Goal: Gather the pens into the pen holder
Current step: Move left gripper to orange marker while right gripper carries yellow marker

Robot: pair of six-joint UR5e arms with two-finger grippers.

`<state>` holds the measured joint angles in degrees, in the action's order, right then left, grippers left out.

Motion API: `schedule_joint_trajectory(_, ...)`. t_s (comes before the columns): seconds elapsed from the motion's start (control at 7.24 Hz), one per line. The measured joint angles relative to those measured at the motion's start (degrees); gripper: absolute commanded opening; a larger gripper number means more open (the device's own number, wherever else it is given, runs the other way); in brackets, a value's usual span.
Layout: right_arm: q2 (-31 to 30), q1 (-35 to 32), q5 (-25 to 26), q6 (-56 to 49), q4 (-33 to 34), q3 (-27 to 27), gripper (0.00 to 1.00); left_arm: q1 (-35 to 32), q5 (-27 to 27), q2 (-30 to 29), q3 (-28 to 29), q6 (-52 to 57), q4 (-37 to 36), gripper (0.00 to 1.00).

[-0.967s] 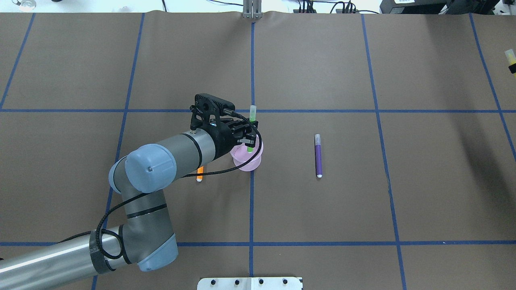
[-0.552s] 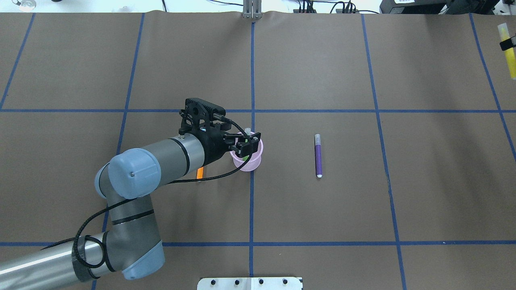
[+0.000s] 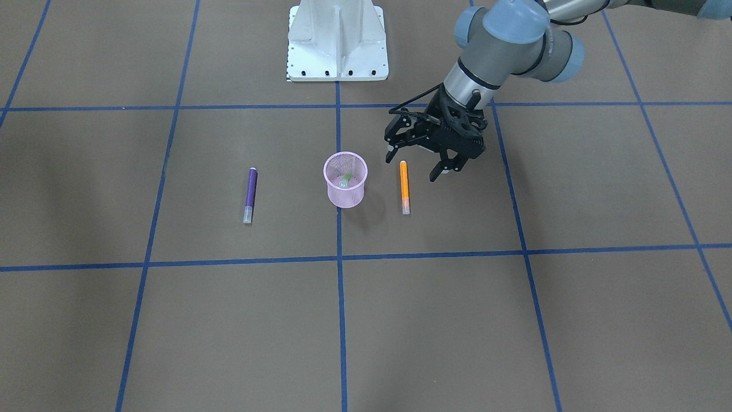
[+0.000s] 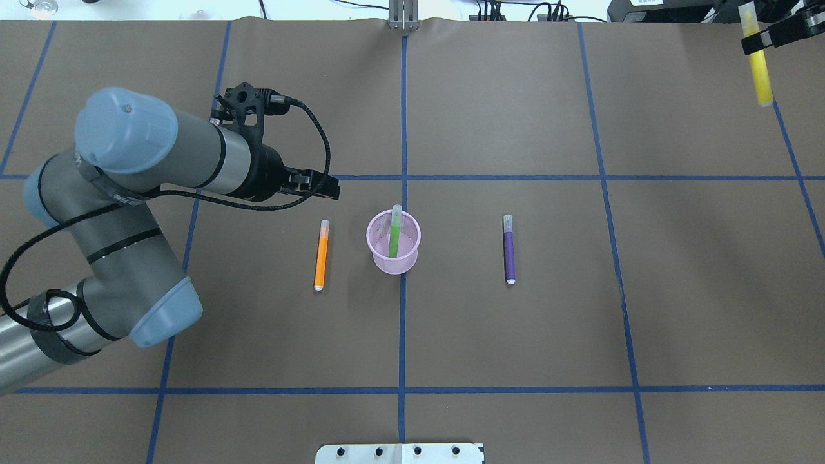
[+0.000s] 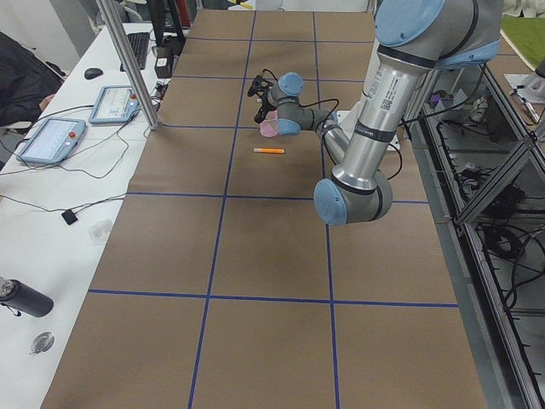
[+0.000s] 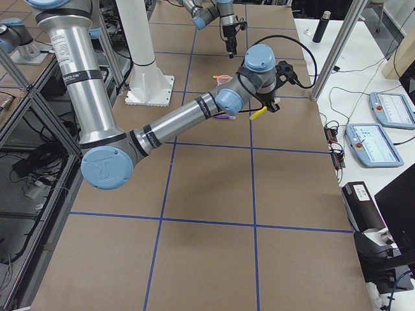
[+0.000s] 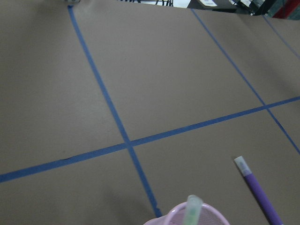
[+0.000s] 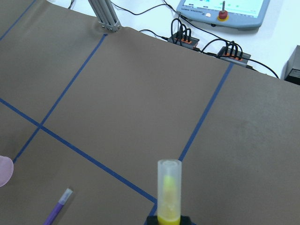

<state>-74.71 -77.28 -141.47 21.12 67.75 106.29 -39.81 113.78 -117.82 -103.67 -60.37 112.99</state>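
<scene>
**One pen in the cup, two on the table, a yellow one in the right gripper**

From my screens the pink mesh cup (image 4: 393, 261) stands upright near the middle of the table (image 4: 515, 335), on a blue tape line. The green pen (image 4: 394, 237) is inside it, leaning, with its pale cap end poking above the far rim. The orange pen (image 4: 320, 258) lies flat just to the left of the cup, not touching it, its cap end pointing far. The purple pen (image 4: 508, 252) lies flat well to the right of the cup, also with its cap end far.

My left gripper (image 4: 327, 186) hangs over the table close to the far end of the orange pen, its fingers spread wide with nothing between them. My right gripper (image 4: 753, 44) is over the far right corner, pinching a yellow pen (image 4: 762, 77) near its capped end; the wrist camera shows that clear cap sticking out past the fingers
</scene>
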Motion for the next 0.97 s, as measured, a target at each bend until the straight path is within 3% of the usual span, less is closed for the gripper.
schedule_joint_trajectory(0.14, 0.0, 4.0, 4.7, 9.2, -7.2, 0.5, 0.00, -1.1, 2.5, -0.6, -0.4, -0.1, -6.8, 0.98)
schedule_joint_trajectory(0.41, -0.3, 12.0, 14.4, 22.2, -18.9, 1.0, 0.00, -0.9, 3.8, -1.4, 0.6, -1.2, -12.8, 0.94)
schedule_joint_trajectory(0.97, 0.4, 24.4, 30.4, 25.6, -21.8, 3.9, 0.00, 3.3, 3.5, -6.5, 9.6, -5.9, -13.3, 0.93)
